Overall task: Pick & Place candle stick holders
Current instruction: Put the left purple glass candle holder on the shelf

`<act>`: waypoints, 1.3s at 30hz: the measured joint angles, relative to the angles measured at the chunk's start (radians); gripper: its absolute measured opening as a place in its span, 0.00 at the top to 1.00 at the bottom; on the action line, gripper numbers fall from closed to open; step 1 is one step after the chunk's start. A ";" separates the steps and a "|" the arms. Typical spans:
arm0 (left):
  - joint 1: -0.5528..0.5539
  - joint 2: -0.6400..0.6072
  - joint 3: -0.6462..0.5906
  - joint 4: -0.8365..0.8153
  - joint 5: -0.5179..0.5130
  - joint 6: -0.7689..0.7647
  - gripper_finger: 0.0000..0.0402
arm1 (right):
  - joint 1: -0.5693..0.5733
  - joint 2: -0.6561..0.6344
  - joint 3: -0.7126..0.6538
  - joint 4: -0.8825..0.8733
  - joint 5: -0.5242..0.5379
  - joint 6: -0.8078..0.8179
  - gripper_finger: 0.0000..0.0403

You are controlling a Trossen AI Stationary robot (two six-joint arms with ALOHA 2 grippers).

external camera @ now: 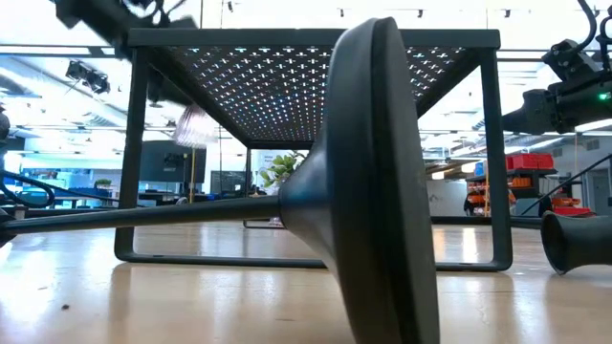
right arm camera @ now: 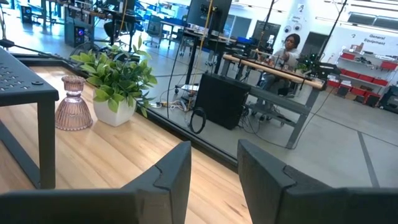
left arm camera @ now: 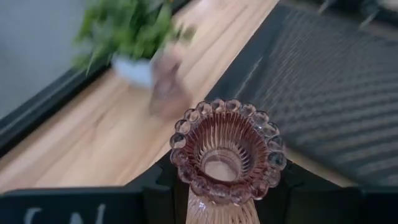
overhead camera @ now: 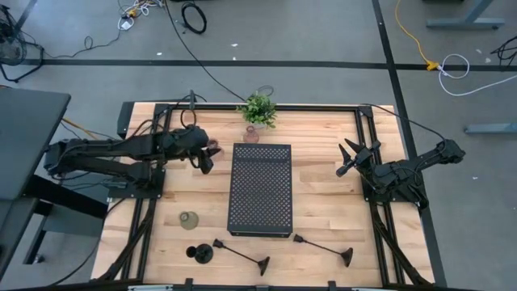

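**Left gripper holding pink cup beside tray's left edge**

High view: left gripper (overhead camera: 208,155) clamped on a pink cup (overhead camera: 214,148), just beside the tray's (overhead camera: 260,212) far-left corner. Tray to the cup's right, long axis running from the table's (overhead camera: 323,202) far edge to its near edge. Right gripper (overhead camera: 349,158) parked with fingers spread, well off the tray's right edge and clearly the farther arm. Second pink cup (overhead camera: 251,135) by the plant (overhead camera: 258,108) at the far edge. Olive cup (overhead camera: 188,220) near the tray's near-left corner. Black holders (overhead camera: 242,255) lying along the near edge.

Low view: held cup (external camera: 194,125) seen beside the tray top, off the table and hanging at about top height. Judged to need more lift before crossing over the tray. One black holder on its side close up, stem pointing left.

Left wrist view: cup upright between the fingers (left arm camera: 155,193), beaded rim up, perforated tray top immediately alongside. Plant and second cup blurred beyond.

Right wrist view: fingers apart, nothing between them. Second cup standing upright just beside the plant, past the tray's far-right leg.
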 joint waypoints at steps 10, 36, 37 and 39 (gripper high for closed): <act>-0.103 0.040 0.138 0.069 0.001 0.050 0.68 | 0.000 0.000 0.000 0.000 0.000 0.000 0.68; -0.031 0.498 0.463 0.130 0.214 0.176 0.68 | 0.000 0.000 0.000 0.036 -0.114 0.000 0.68; -0.031 0.499 0.463 0.129 0.214 0.175 0.68 | 0.000 0.000 0.000 0.036 -0.114 0.000 0.68; -0.032 0.499 0.463 0.130 0.216 0.159 0.68 | 0.000 0.000 0.000 0.037 -0.114 0.000 0.68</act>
